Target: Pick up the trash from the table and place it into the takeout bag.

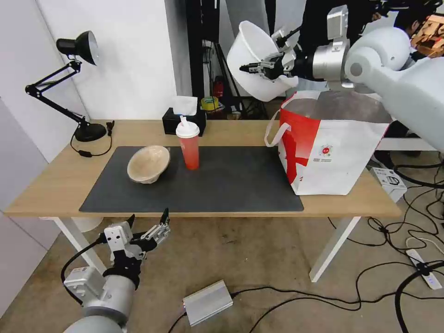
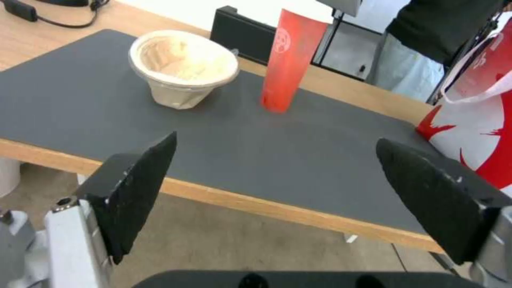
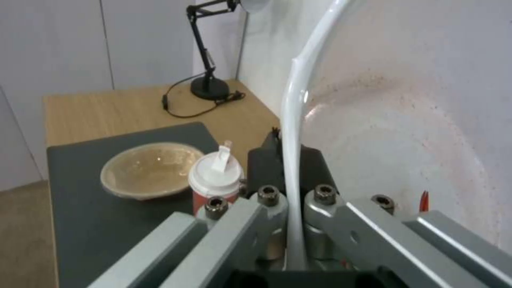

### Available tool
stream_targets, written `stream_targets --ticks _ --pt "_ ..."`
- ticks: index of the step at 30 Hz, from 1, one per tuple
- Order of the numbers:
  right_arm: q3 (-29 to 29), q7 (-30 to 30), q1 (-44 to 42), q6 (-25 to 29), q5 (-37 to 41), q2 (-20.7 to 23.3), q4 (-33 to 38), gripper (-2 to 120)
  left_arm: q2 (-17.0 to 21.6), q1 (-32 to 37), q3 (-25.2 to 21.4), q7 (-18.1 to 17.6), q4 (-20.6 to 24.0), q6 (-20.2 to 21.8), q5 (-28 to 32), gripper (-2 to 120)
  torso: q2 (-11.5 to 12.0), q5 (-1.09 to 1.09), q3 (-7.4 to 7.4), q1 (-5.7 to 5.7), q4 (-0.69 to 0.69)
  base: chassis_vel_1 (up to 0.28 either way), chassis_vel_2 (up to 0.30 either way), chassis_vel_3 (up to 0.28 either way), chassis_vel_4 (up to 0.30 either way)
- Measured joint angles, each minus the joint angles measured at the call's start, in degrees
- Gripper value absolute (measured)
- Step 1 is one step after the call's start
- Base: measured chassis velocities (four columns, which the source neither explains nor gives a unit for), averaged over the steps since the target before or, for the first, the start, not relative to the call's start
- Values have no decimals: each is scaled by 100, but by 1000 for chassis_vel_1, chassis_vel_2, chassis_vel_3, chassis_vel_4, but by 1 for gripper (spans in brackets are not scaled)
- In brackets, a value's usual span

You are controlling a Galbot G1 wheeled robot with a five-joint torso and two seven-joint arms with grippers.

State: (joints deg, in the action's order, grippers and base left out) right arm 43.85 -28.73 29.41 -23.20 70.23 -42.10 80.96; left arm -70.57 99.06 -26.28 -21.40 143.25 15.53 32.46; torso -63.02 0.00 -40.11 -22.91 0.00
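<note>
The long wooden bench [image 1: 60, 180] holds a big dark mat [image 1: 231, 185] that keeps the mess off the wood. At about 3 o'clock on the bench stands the takeout bag [image 1: 337, 152], white and red, with its top wide open so trash can drop in.

High up to the left of the bag, near 1 o'clock, the right hand [image 1: 259, 68] holds the white bowl [image 1: 252, 58] by its rim. Its fingers are pinched shut on the thin rim, one inside and one outside. The bowl is tipped on its side, and I think that is so it can slide down into the bag.

The beige paper bowl [image 1: 148, 163] sits tilted on the mat at about 10 o'clock. Just beside it, nearer the middle, the red drink cup [image 1: 188, 145] stands upright with its white lid on. Both still wait to be picked up.

The left hand [image 1: 148, 226] hangs low at 7 o'clock, below the bench's front edge, fingers spread wide and holding nothing.
</note>
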Motion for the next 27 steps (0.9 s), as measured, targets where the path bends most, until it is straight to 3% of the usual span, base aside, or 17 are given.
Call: stream_targets --ticks 27 --pt "-381 -45 -509 94 -45 752 -219 0 83 -144 88 -2 -22 2 15 100 0 1 0 0 0 0 0 0 0"
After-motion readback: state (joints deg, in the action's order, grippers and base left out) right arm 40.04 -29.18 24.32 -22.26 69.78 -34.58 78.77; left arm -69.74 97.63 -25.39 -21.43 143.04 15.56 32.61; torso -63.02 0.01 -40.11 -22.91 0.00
